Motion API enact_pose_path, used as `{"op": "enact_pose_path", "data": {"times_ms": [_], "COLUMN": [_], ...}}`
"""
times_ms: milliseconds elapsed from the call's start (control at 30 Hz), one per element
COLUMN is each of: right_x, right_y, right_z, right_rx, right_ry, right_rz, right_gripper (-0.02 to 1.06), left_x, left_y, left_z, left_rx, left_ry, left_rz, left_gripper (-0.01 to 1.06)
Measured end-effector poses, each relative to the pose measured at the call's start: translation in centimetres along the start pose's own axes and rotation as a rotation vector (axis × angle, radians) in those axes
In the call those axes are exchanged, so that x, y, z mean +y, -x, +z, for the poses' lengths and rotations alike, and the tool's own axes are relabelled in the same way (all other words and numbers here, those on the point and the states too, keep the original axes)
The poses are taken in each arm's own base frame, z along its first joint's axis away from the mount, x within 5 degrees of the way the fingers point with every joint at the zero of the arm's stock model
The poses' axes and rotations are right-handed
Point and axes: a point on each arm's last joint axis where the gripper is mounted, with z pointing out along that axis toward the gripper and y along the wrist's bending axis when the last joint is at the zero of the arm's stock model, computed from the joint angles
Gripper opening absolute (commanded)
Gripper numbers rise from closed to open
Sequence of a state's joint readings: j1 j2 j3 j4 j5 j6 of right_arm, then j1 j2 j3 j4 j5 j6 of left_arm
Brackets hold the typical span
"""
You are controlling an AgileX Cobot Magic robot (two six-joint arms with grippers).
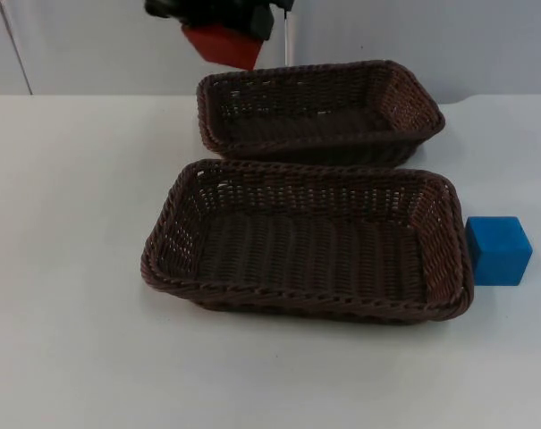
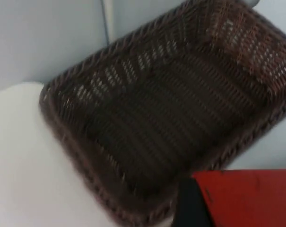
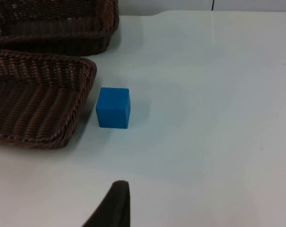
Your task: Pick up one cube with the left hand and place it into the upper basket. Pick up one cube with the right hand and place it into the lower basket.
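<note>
Left pincer (image 1: 224, 36) gripping red cube (image 1: 222, 45) above upper dark wicker basket (image 1: 413, 94) | blue cube (image 1: 498, 250) beside lower basket (image 1: 167, 241) | right pincer (image 3: 115, 208) state unclear

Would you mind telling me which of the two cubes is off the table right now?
The red cube: the left gripper holds it up by the upper basket. The blue cube sits on the table beside the lower basket.

The table (image 1: 73, 268) is viewed from above; the upper basket (image 2: 161, 109) and blue cube (image 3: 113, 107) are seen closer by wrist cameras.
</note>
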State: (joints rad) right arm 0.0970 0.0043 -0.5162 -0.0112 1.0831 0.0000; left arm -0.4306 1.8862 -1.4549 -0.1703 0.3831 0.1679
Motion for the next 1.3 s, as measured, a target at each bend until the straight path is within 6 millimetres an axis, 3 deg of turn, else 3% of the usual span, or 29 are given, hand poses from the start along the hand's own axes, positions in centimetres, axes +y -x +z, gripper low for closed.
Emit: {"op": "enact_pose_path", "data": {"times_ms": [100,267,400,633,833,1100,1300], "right_x": [0.0,0.0,0.0,0.0,0.0,0.0,0.0], "right_y": [0.0,0.0,0.0,0.0,0.0,0.0,0.0], "right_z": [0.0,0.0,0.0,0.0,0.0,0.0,0.0], "right_rx": [0.0,0.0,0.0,0.0,0.0,0.0,0.0], "right_ry": [0.0,0.0,0.0,0.0,0.0,0.0,0.0], "right_rz": [0.0,0.0,0.0,0.0,0.0,0.0,0.0], "right_gripper": [1.05,1.05,1.05,1.05,1.05,1.05,1.05], "left_x": [0.0,0.5,1.5,2.1,2.4,2.8,3.0], "left_y": [1.3,1.8,2.1,0.6,-0.9,-1.6,-3.4], "left_z": [2.6,5.0,8.1,12.6,15.4,17.2,19.0], "left_rx": [-0.014,-0.015,-0.037,-0.03,-0.056,-0.144,-0.124], "left_ry": [-0.015,-0.014,0.002,0.012,0.029,0.058,0.064], "left_rz": [0.017,0.015,0.008,0.003,0.0,-0.008,-0.011], "left_gripper": [0.0,0.0,0.0,0.0,0.0,0.0,0.0]}}
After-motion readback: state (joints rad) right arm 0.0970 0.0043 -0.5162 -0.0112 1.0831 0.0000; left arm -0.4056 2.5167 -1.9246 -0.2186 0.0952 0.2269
